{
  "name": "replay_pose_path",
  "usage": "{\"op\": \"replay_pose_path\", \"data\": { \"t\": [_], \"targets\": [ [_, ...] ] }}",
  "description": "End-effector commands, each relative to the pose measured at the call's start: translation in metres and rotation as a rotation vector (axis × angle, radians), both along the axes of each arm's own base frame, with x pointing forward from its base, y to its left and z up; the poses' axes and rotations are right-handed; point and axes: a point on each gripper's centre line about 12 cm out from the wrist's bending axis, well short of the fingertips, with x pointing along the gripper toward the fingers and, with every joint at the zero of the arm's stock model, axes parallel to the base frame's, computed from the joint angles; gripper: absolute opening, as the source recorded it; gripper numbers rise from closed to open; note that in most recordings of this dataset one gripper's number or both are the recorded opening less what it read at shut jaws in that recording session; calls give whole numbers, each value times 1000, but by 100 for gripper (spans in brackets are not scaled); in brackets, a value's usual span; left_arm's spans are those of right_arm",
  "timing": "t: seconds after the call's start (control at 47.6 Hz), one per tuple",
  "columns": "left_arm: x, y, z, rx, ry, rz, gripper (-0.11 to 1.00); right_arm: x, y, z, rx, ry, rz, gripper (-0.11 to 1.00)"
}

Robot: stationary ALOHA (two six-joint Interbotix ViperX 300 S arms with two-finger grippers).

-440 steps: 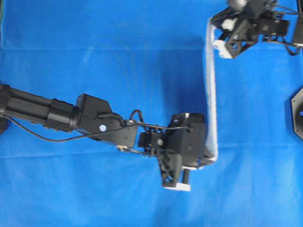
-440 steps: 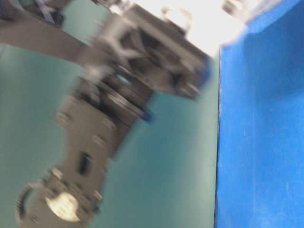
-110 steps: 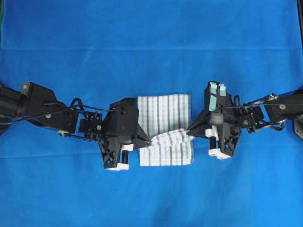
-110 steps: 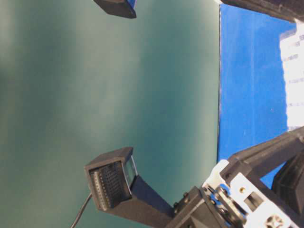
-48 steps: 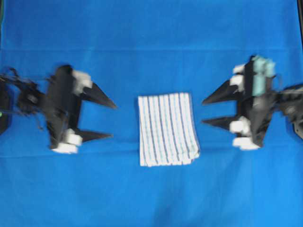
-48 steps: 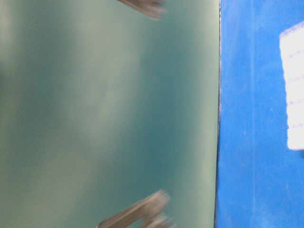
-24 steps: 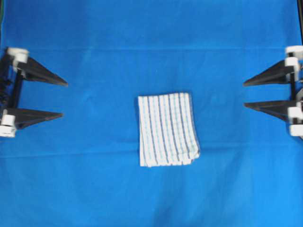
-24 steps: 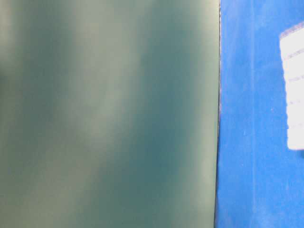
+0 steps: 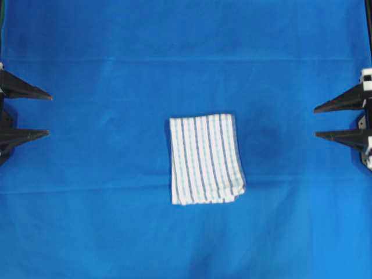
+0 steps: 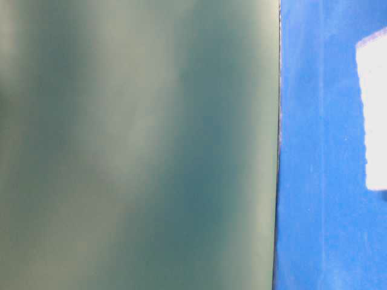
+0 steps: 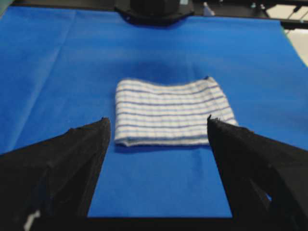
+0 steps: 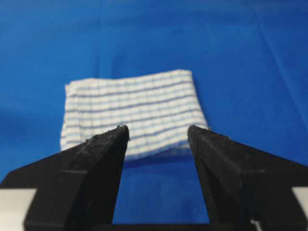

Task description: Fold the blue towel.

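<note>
The blue towel (image 9: 205,158), white with thin blue stripes, lies folded into a small rectangle at the middle of the blue table covering (image 9: 116,58). Both wrist views look at it from a distance: the towel (image 11: 171,111) ahead of the left fingers, the towel (image 12: 132,111) ahead of the right ones. My left gripper (image 9: 45,115) sits at the far left edge, open and empty. My right gripper (image 9: 317,121) sits at the far right edge, also open and empty. Both are well apart from the towel. In the table-level view only a white strip of the towel (image 10: 375,115) shows.
Blue covering surrounds the towel on every side. A dark robot base (image 11: 154,9) stands at the far end of the table in the left wrist view. The table-level view is mostly a green wall (image 10: 139,145).
Both arms have drawn back outward from the towel to the left and right edges of the overhead view. The folded towel has stayed where it lay.
</note>
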Motion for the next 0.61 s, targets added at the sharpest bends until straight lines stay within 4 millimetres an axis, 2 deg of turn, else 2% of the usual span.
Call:
{"op": "replay_pose_path", "data": {
  "t": [0.0, 0.588],
  "targets": [
    [1, 2, 3, 3, -12, 11, 76, 2, -2, 2, 4, -17, -9, 58],
    [1, 2, 1, -2, 0, 12, 76, 4, -8, -4, 8, 7, -48, 58]
  ]
}}
